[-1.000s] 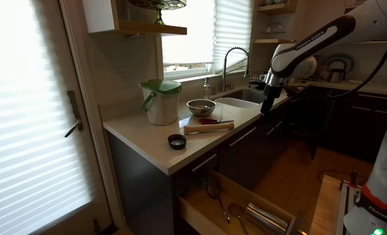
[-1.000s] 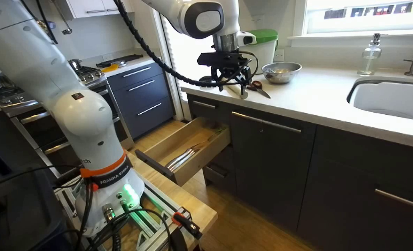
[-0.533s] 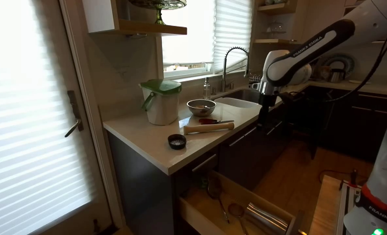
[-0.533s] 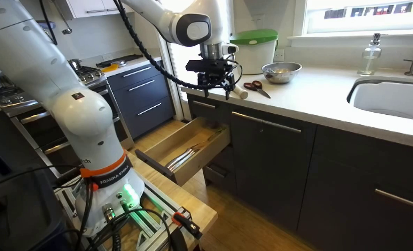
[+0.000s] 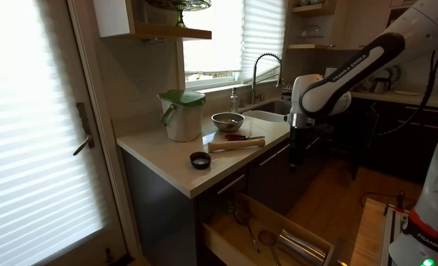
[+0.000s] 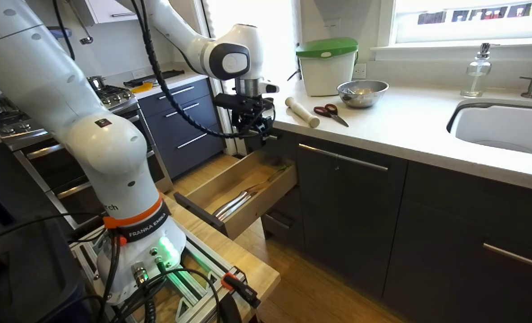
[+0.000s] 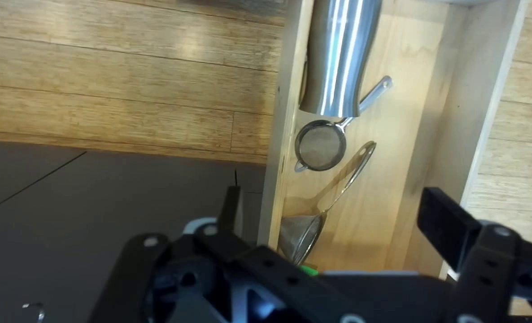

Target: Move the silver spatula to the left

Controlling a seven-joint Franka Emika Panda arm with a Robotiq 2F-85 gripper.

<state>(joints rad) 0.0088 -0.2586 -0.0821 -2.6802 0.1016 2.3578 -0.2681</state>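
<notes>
Strainers (image 7: 320,146) w/ cyl. (image 7: 341,58) in drawer (image 7: 369,242), bowl (image 6: 361,102) on ctr. (image 6: 414,116)

Wrist view down into drawer (image 7: 396,179)

Wrist view: within the spread of the gripper (image 7: 337,220) we note two obstacles, left wall (image 7: 284,112) of the drawer (image 7: 400,148) and conical strainer (image 7: 302,235); bare wood (image 7: 382,215) by the right wall (image 7: 465,112) gives room. Farther up, round strainer (image 7: 320,146) and metal cylinder (image 7: 342,58) obstruct.
</notes>
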